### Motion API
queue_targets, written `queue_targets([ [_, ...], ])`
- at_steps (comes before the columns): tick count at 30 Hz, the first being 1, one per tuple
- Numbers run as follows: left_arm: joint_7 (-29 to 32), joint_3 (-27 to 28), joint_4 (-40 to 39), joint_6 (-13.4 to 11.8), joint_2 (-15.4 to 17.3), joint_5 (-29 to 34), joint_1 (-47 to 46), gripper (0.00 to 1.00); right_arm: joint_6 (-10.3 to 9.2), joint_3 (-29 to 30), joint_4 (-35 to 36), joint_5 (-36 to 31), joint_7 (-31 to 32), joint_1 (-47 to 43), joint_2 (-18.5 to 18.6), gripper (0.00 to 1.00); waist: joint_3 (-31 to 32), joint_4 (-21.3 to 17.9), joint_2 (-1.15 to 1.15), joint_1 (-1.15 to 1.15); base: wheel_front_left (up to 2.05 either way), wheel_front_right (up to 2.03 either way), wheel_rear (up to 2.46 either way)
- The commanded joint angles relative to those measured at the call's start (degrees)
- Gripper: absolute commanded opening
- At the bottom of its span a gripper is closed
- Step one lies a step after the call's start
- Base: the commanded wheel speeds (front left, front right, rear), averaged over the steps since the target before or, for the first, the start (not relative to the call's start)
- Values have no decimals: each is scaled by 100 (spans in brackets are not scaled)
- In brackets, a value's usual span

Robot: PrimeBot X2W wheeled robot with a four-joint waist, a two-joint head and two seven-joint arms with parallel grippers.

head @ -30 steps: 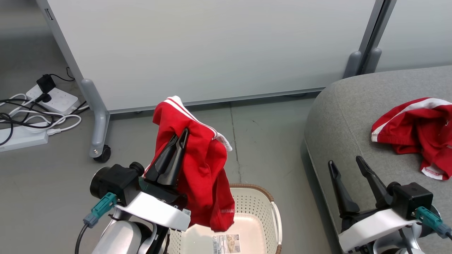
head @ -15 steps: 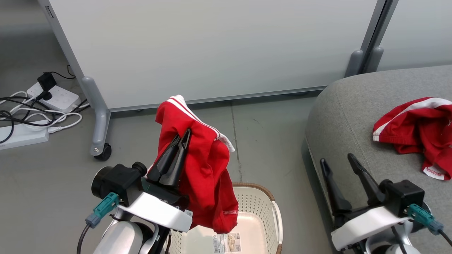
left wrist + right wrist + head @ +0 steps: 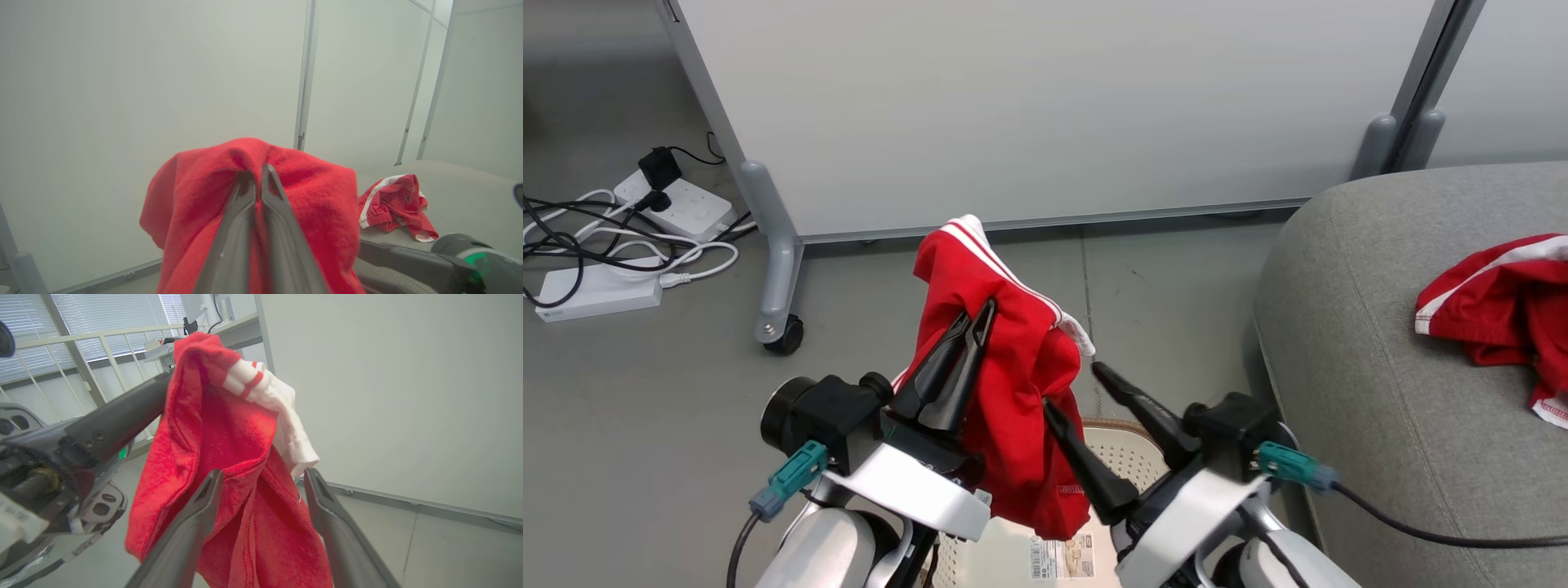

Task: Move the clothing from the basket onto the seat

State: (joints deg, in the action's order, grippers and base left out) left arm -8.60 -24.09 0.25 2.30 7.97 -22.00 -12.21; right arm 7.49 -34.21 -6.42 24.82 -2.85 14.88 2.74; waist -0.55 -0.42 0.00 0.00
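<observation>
My left gripper [image 3: 978, 312] is shut on a piece of red clothing [image 3: 1021, 384] with white stripes, held up above the basket [image 3: 1131, 457], whose cream wall and brown rim peek out below. In the left wrist view the shut gripper [image 3: 257, 173] pinches the clothing [image 3: 310, 192] at its top fold. My right gripper [image 3: 1072, 386] stands open at the hanging cloth's right edge. In the right wrist view the red fabric [image 3: 216, 428] hangs in front of that open gripper [image 3: 263, 473]. A second red garment [image 3: 1494, 310] lies on the grey seat [image 3: 1380, 367] at the right.
A white partition panel [image 3: 1045, 106] on a wheeled grey foot [image 3: 780, 335] stands behind. Power strips and tangled cables [image 3: 613, 245] lie on the grey floor at the far left. The seat's rounded corner is close beside the basket.
My right arm has swung left from beside the seat to the hanging clothing, still open. The left gripper keeps its hold. The camera has shifted slightly.
</observation>
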Motion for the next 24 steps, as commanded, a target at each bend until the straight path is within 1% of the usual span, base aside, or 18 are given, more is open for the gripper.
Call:
queue_targets([
  [1,-18,-14,14,21,-10,31,-88,0,1,-182,-148,55,-42,179,34,100,9,40,0,0,0,0,0],
  [3,-9,-53,30,30,-22,37,-139,0,1,-509,-363,311,-93,374,34,100,19,91,0,0,0,0,0],
  [7,-9,-144,43,43,-51,57,-154,0,1,-1015,-854,587,-178,779,34,100,33,165,0,0,0,0,0],
  [9,-13,-164,44,49,-57,54,-150,0,1,-1102,-979,671,-212,869,34,100,34,188,0,0,0,0,0],
  [11,-20,-193,52,61,-65,43,-157,0,1,-1308,-1210,814,-270,1043,31,100,35,227,0,0,0,0,0],
  [12,-27,-211,56,65,-70,37,-165,0,1,-1379,-1308,887,-327,1125,32,46,36,246,0,0,0,0,0],
  [13,-32,-224,60,60,-74,34,-174,0,1,-1438,-1398,961,-365,1200,30,13,33,265,0,0,0,0,0],
  [14,-38,-233,68,66,-77,28,-182,0,1,-1498,-1478,1027,-410,1264,34,0,32,281,0,0,0,0,0],
  [17,-53,-265,84,65,-80,13,-197,0,1,-1587,-1678,1189,-564,1433,31,0,22,315,0,0,0,0,0],
  [21,-93,-279,78,35,-82,8,-180,0,1,-1560,-1855,1293,-804,1580,32,0,37,313,0,0,0,0,0],
  [22,-113,-258,68,-15,-83,43,-172,25,1,-1522,-1887,1312,-861,1606,32,0,43,307,0,0,0,0,0],
  [23,-122,-256,58,-40,-78,69,-167,76,1,-1484,-1914,1304,-906,1636,35,0,52,295,0,0,0,0,0],
  [24,-141,-249,32,-68,-75,80,-166,100,1,-1429,-1926,1286,-948,1660,34,0,58,278,0,0,0,0,0],
])
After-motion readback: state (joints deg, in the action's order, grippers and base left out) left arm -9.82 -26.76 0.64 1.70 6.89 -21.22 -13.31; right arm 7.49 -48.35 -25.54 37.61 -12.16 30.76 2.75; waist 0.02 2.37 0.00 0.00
